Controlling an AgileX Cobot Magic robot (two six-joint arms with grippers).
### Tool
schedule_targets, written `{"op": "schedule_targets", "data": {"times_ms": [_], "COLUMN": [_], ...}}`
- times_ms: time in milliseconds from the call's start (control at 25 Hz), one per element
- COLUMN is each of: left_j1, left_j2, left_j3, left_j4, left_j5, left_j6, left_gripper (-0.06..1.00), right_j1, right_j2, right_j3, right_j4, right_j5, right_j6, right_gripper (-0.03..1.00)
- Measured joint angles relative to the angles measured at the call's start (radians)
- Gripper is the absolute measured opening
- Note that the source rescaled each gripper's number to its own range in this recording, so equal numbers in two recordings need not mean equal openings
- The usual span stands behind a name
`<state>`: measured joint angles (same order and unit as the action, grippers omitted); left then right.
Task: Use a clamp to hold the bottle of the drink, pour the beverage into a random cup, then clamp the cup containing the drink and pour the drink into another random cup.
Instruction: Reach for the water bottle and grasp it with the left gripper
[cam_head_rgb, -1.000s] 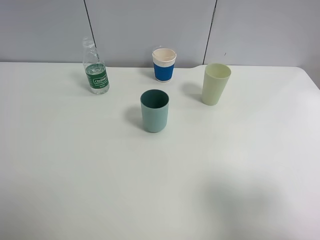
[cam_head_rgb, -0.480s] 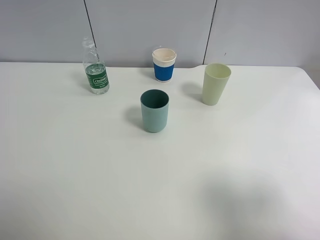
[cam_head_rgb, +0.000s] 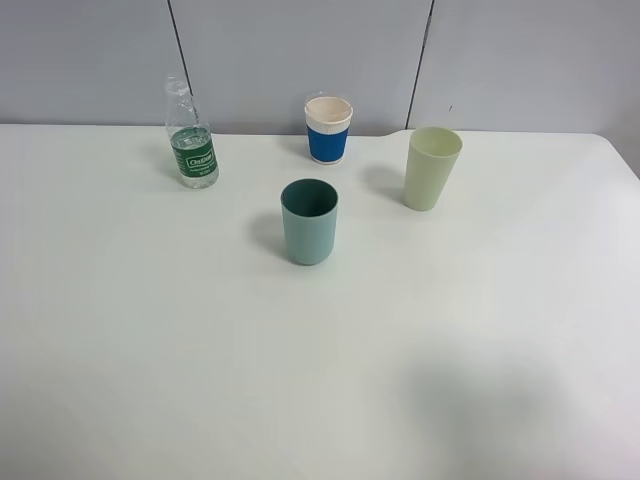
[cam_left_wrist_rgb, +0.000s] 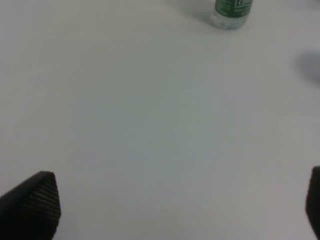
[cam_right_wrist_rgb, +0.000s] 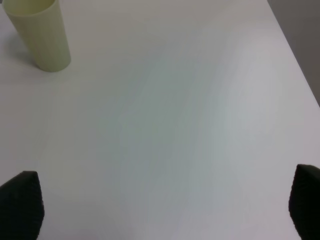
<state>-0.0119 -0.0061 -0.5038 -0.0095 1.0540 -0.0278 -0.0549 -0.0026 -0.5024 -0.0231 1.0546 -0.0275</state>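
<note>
Closest in: left gripper (cam_left_wrist_rgb: 172, 205) released, dark ribbed fingertips (cam_left_wrist_rgb: 35, 202) spread wide apart above the white surface (cam_head_rgb: 200, 350), grasping nothing. Ahead of it and well apart, the base of the bottle (cam_left_wrist_rgb: 231, 12), green label showing, standing on the surface.

Likewise the right gripper (cam_right_wrist_rgb: 162, 202): released, dark fingertips (cam_right_wrist_rgb: 20, 205) far apart over the surface, grasping nothing. Ahead of it and well apart, the pale green cup (cam_right_wrist_rgb: 40, 35), upright.

From the high camera, next outward: teal cup (cam_head_rgb: 309, 228), upright, mouth open, about the middle of the surface, apart from the other things.

Farther back to the right: the pale green cup (cam_head_rgb: 430, 170), taller, upright.

Farther back on the left: the bottle (cam_head_rgb: 191, 140), clear plastic with a green label, upright near the back edge of the surface; liquid level hard to tell.

Farthest back, between bottle and pale green cup: blue cup (cam_head_rgb: 328, 135) with a white rim, upright, just before the grey panelled wall (cam_head_rgb: 300, 50).
</note>
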Motion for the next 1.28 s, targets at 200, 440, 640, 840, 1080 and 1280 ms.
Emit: {"op": "schedule_targets", "data": {"times_ms": [200, 440, 640, 840, 1080, 1280], "left_j1": [0.0, 0.0, 0.0, 0.0, 0.0, 0.0], "left_j2": [0.0, 0.0, 0.0, 0.0, 0.0, 0.0], "left_j3": [0.0, 0.0, 0.0, 0.0, 0.0, 0.0], "left_j4": [0.0, 0.0, 0.0, 0.0, 0.0, 0.0], "left_j5": [0.0, 0.0, 0.0, 0.0, 0.0, 0.0], "left_j6": [0.0, 0.0, 0.0, 0.0, 0.0, 0.0], "left_gripper": [1.0, 1.0, 1.0, 1.0, 1.0, 1.0], "right_j1": [0.0, 0.0, 0.0, 0.0, 0.0, 0.0], "right_j2": [0.0, 0.0, 0.0, 0.0, 0.0, 0.0], "right_j3": [0.0, 0.0, 0.0, 0.0, 0.0, 0.0], "right_j4": [0.0, 0.0, 0.0, 0.0, 0.0, 0.0], "right_j5": [0.0, 0.0, 0.0, 0.0, 0.0, 0.0], "right_j6": [0.0, 0.0, 0.0, 0.0, 0.0, 0.0], "right_gripper": [0.95, 0.95, 0.95, 0.95, 0.95, 0.95]}}
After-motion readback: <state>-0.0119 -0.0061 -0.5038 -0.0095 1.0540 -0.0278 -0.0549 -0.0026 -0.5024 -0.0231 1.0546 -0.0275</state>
